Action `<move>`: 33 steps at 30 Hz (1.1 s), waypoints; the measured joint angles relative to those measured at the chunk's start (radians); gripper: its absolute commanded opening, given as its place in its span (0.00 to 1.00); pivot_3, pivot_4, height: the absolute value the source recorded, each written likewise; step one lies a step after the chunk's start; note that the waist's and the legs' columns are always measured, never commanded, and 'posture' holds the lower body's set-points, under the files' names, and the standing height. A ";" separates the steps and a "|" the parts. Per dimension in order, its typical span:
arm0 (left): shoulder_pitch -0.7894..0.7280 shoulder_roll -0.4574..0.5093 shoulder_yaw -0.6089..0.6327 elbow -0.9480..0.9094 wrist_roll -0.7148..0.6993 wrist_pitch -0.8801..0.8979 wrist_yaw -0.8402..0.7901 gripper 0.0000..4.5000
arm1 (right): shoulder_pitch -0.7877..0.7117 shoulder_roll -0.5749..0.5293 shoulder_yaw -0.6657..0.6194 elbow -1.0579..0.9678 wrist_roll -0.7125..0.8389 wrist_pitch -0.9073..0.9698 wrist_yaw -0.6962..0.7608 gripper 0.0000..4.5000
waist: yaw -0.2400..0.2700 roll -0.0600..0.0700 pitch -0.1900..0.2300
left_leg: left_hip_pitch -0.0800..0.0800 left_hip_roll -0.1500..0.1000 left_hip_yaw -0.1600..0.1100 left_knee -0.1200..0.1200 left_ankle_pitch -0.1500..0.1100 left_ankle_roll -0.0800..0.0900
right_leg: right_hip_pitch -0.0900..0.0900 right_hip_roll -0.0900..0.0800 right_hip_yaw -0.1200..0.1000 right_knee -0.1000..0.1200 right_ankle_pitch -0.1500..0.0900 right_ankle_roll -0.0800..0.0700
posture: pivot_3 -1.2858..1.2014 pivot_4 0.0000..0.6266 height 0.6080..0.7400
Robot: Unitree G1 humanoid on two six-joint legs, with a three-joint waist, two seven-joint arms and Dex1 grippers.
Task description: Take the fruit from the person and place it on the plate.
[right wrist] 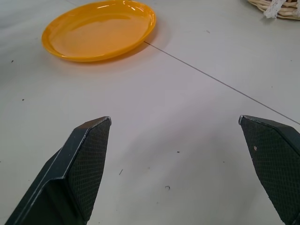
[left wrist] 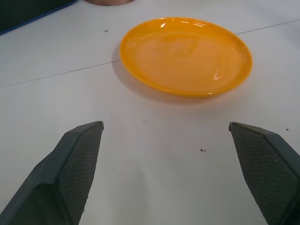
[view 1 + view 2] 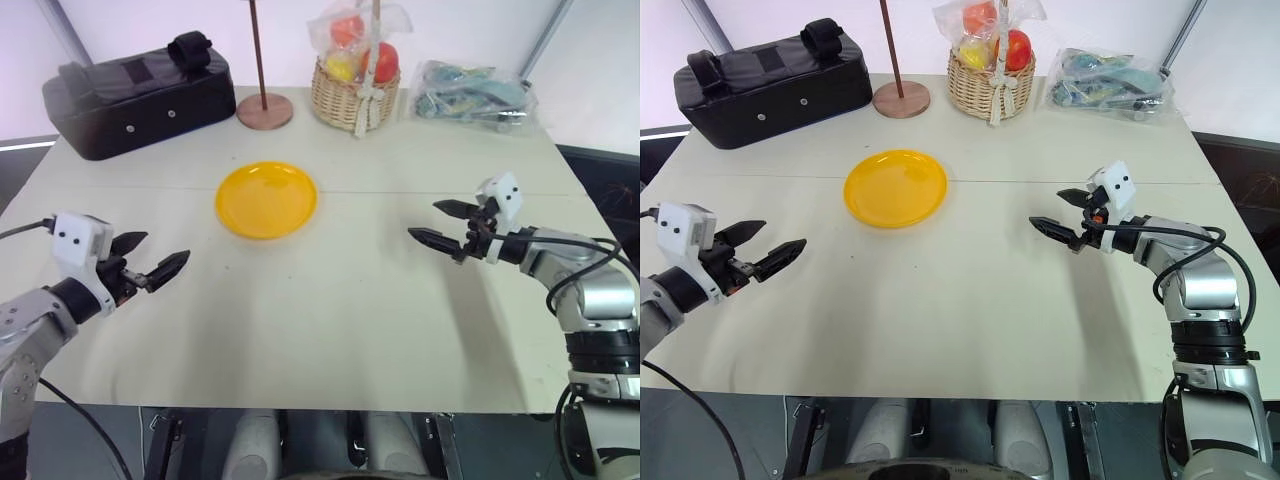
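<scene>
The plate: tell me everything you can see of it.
The plate is round, shallow and glossy yellow-orange, plastic by its look, with a low raised rim that catches highlights. It lies flat and upright on the white table, toward the far middle, over a thin seam line across the tabletop. It is empty; nothing touches it but the table. The left gripper and right gripper, both open, hover well short of it on either side.
</scene>
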 measured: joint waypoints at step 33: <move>-0.046 0.000 -0.009 0.003 -0.001 -0.004 -0.021 1.00 | 0.000 0.011 0.002 0.009 0.000 -0.001 -0.012 0.99 | 0.000 0.000 0.000 | 0.000 0.000 0.000 0.000 0.000 0.000 | 0.000 0.000 0.000 0.000 0.000 0.000 | 0.52 0.24 1.00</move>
